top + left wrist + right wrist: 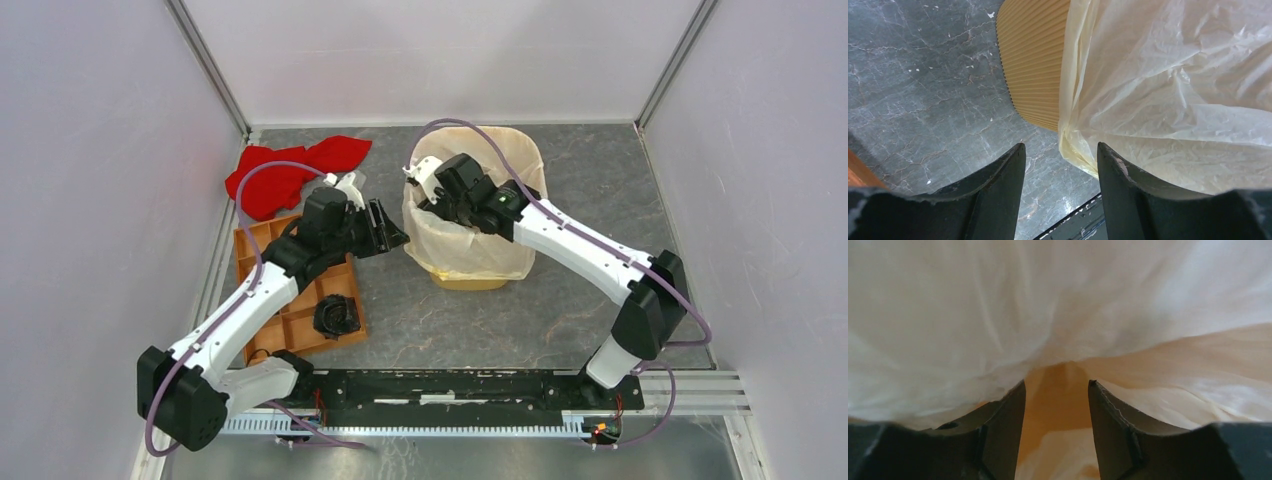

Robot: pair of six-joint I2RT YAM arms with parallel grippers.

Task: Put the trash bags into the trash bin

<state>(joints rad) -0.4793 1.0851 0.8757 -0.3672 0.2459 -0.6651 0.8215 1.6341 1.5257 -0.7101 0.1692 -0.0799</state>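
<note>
My right gripper sits inside the trash bag lining the trash bin, jaws parted. My left gripper hangs just left, jaws apart, empty.

Ahead and right of the fingers of the left gripper, the trash bag is thin translucent cream plastic, crinkled, softly glossy. Straight ahead of them the trash bin is orange-yellow plastic, finely ribbed, matt. The table below the fingers looks like grey veined stone, dull and flecked. The fingers themselves are black matt plastic, rough and chipped along their edges.
</note>
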